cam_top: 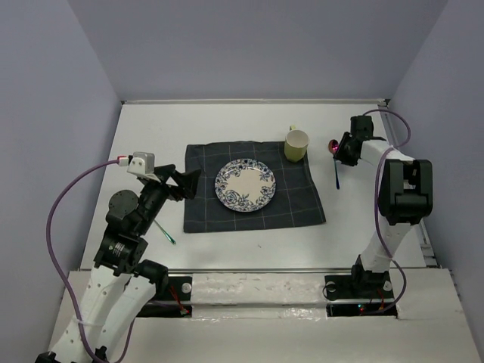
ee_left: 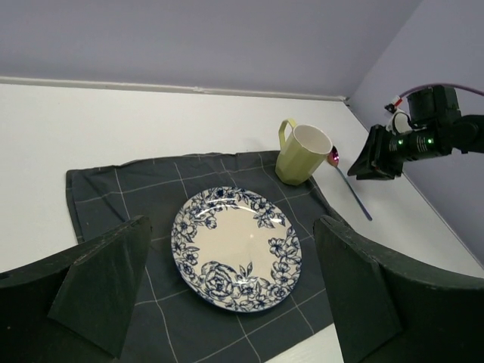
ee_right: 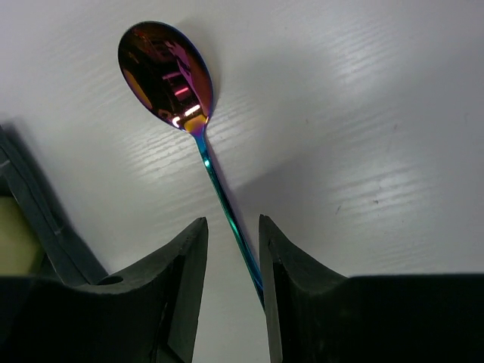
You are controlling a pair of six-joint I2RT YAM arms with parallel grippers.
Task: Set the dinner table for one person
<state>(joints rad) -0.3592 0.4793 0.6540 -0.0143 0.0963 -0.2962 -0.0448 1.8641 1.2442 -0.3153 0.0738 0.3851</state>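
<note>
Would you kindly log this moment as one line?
left gripper open over cloth edge | right gripper straddling spoon handle, gap visible | plate on cloth | mug at cloth corner

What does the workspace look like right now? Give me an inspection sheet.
Surface: white dinner table, navy grid cloth spread mid-table.
Job's things: floral plate on the cloth; yellow-green mug at its far right corner; iridescent spoon on bare table right of it.
Clutter: thin green item beside the left arm, type unclear.
Grippers: left gripper open, empty; right gripper partly open, closing, straddling the spoon handle.
Cables: purple cables loop off both arms, clear of the items.
Surroundings: lavender walls.
</note>
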